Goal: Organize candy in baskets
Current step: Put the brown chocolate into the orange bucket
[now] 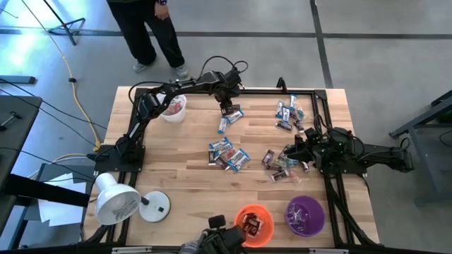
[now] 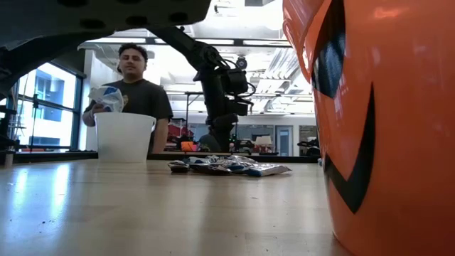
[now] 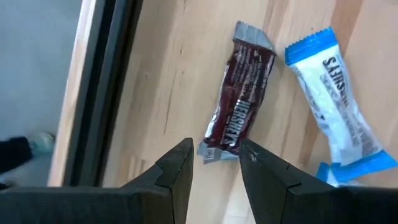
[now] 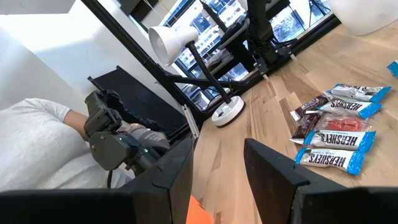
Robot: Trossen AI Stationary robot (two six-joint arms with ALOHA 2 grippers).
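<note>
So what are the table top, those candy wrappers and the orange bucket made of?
The table top looks like pale wood, with plank seams and grain. The candy wrappers seem thin glossy film or foil, crinkled with crimped ends. The orange bucket is probably smooth moulded plastic with a soft sheen.

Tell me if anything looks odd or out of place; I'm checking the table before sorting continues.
Nothing looks damaged. Most small wrapped candy bars lie loose on the bare wooden table, outside the round white bucket, orange bucket and purple bucket. A white dome-shaded lamp stands upright at one corner.
</note>
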